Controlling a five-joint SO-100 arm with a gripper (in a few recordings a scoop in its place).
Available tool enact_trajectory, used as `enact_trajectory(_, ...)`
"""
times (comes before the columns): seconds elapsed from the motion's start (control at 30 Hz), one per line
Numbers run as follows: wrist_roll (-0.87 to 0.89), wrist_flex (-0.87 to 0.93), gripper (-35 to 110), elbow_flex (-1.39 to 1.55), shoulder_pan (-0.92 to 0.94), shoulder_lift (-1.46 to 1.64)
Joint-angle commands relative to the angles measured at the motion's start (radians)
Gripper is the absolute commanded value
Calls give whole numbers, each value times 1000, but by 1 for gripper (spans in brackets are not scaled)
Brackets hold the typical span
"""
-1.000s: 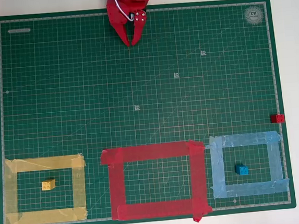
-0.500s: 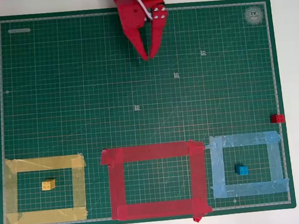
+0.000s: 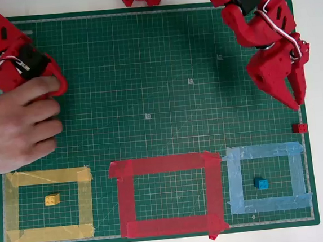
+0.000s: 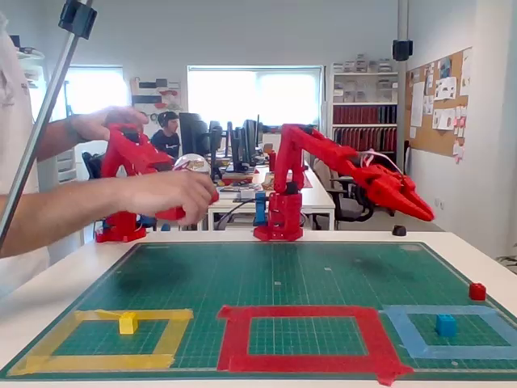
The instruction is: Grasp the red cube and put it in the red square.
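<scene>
Tool: the red tool (image 3: 296,104) hangs over the right side of the green cutting mat (image 3: 147,88) in the overhead view, its fingertips pointing down the picture toward the right edge; in the fixed view (image 4: 426,215) it is held in the air well above the mat, tilted downward to the right.
Tool state: the two fingers lie close together with only a thin slit between the tips, and nothing sits between them; closed on nothing.
Red cube: the red cube (image 3: 299,127) rests at the mat's right edge, partly over the border, just below the fingertips in the overhead view; in the fixed view (image 4: 477,291) it sits low on the surface, clearly apart from the raised tool.
Red square: the red square (image 3: 126,197) is a wide tape outline at the middle of the mat's lower edge in the overhead view, with bare mat inside it; in the fixed view (image 4: 234,339) it lies nearest the camera. The cube is outside it, off to the right and beyond the blue outline.
Blue outline: the light blue tape outline (image 3: 299,171) lies right of the red square, touching it at the corner, with a blue block (image 3: 261,183) inside.
Yellow outline: the yellow tape outline (image 3: 85,201) lies left of the red square, with a yellow block (image 3: 52,199) inside.
Surface: the white surface (image 3: 319,84) carries the mat.
</scene>
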Motion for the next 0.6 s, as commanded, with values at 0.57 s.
enact_trajectory(0.57, 0, -275, 20, -434, -43, -512)
